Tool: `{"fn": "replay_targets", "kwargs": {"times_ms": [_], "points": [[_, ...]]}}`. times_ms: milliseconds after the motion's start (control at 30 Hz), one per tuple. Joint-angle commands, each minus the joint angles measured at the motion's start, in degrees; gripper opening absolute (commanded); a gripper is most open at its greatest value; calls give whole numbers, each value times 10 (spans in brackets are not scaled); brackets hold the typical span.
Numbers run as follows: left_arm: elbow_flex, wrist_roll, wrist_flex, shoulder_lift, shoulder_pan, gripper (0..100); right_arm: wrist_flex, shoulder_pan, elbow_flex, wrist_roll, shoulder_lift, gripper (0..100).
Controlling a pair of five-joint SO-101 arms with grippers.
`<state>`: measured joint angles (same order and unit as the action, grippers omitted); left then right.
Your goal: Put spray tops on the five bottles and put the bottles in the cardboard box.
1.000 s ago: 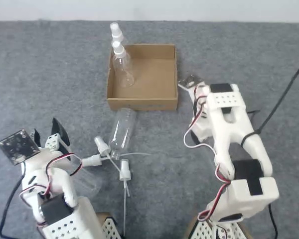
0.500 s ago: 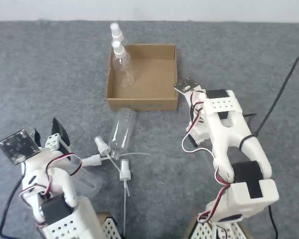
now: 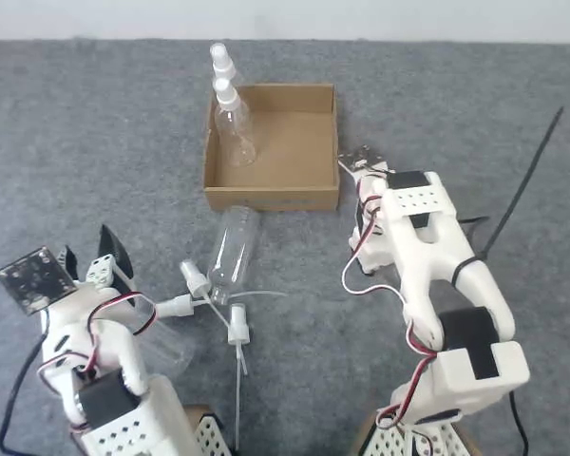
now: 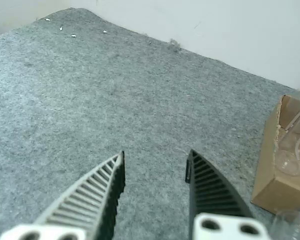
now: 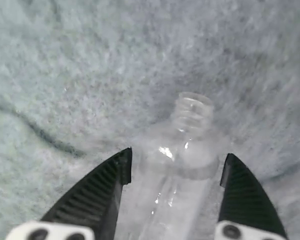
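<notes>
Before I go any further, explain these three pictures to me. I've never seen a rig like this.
These are two small robot arms at a grey carpeted table. The high view looks down on both; the other two come from cameras on each arm's wrist. A cardboard box lies at the back, with two spray-topped bottles at its far left corner. In front of it lie a capless bottle and loose spray tops. The left gripper is open over bare carpet. The right gripper is open astride an open-necked bottle; whether it touches it, I cannot tell.
</notes>
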<state>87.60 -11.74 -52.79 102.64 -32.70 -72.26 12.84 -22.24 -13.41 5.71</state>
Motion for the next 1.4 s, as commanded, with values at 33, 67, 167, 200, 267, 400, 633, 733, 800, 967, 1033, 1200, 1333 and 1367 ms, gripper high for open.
{"fn": "replay_targets", "kwargs": {"times_ms": [33,67,167,200,267,400,633,733,800,967,1033,1200,1333,1367], "points": [[-7,6,-1,6,-2,188,5,7,5,62,-36,250],[-7,6,-1,6,-2,188,7,5,5,73,-36,250],[-7,6,-1,6,-2,188,5,4,3,99,-36,249],[-7,6,-1,6,-2,188,5,4,3,106,-36,249],[-7,6,-1,6,-2,188,5,4,3,114,-35,249],[-7,6,-1,6,-2,188,7,4,3,126,-35,249],[-7,6,-1,6,-2,188,11,4,6,135,15,249],[-7,6,-1,6,-2,188,11,3,6,134,22,249],[-7,6,-1,6,-2,188,11,3,6,133,20,249],[-7,6,-1,6,-2,188,11,3,6,134,20,211],[-7,6,-1,6,-2,188,11,3,6,134,20,151],[-7,6,-1,6,-1,188,7,3,7,133,1,43],[-7,6,-1,6,-1,188,-13,4,3,134,-66,22],[-7,6,-1,6,-1,188,-24,7,3,135,-87,22]]}}
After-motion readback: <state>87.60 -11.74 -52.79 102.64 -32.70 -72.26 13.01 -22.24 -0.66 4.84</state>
